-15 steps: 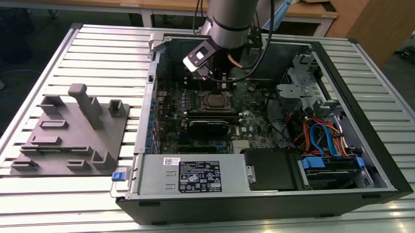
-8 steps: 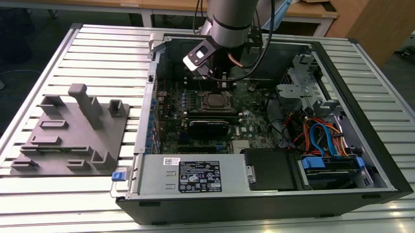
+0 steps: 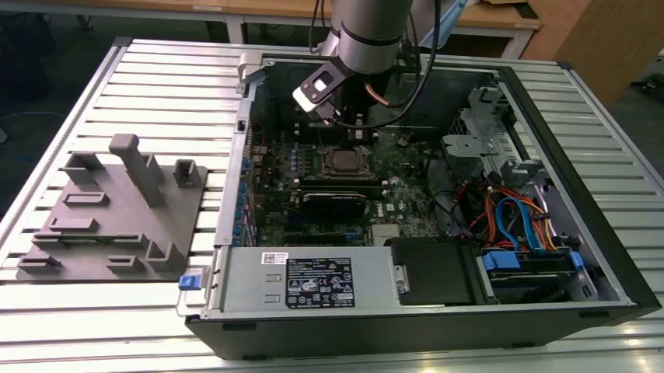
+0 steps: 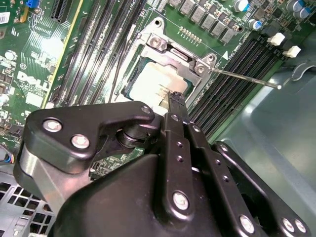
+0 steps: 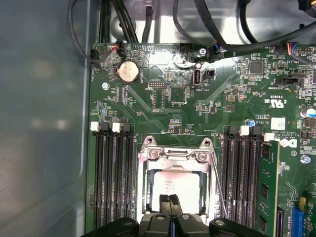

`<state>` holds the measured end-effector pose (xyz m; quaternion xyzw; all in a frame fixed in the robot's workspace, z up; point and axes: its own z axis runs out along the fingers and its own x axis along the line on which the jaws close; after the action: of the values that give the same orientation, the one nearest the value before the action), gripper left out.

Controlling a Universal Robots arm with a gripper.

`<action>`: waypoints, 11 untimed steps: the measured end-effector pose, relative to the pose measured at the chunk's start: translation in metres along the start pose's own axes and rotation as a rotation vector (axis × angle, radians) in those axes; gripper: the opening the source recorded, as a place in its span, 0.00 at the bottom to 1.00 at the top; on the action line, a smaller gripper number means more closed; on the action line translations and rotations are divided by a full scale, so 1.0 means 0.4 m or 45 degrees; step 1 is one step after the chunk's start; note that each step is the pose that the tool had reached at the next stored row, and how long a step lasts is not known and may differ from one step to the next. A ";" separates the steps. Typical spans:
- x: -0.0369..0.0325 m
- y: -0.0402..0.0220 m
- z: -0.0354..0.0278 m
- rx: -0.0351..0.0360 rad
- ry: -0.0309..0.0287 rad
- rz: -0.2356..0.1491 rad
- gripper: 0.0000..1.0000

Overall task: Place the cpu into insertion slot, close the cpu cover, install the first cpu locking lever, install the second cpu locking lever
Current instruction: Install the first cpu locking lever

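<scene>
The cpu (image 5: 183,190) lies flat in the insertion slot (image 3: 344,162), its pale metal top showing through the window of the cpu cover (image 5: 175,158). The silver cover (image 4: 174,53) lies down around the chip. A thin locking lever (image 4: 247,79) sticks out at an angle from the socket's corner; in the first wrist view this lever (image 5: 217,183) runs along the socket's side. My gripper (image 4: 174,97) is shut with nothing between its fingers, its tip right over the cpu's edge. In the first wrist view the gripper (image 5: 172,198) is above the chip's near edge.
Black memory slots (image 5: 113,177) flank the socket on both sides. In the exterior view a black card (image 3: 334,204), a power supply (image 3: 301,284) and cabled drive bays (image 3: 524,225) fill the open case. A grey fixture plate (image 3: 114,210) lies at that view's left.
</scene>
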<state>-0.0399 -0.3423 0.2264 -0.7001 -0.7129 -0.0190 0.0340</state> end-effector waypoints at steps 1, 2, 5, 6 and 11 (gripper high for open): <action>0.000 0.000 -0.001 0.0000 0.0001 0.000 0.11; 0.000 0.000 -0.001 -0.0001 0.0002 0.000 0.11; 0.000 0.000 -0.002 0.0000 -0.0001 0.000 0.11; 0.000 0.000 -0.003 0.0001 -0.0002 0.000 0.11; 0.000 0.000 -0.005 0.0001 -0.0001 0.000 0.11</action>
<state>-0.0399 -0.3423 0.2285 -0.7002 -0.7129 -0.0189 0.0340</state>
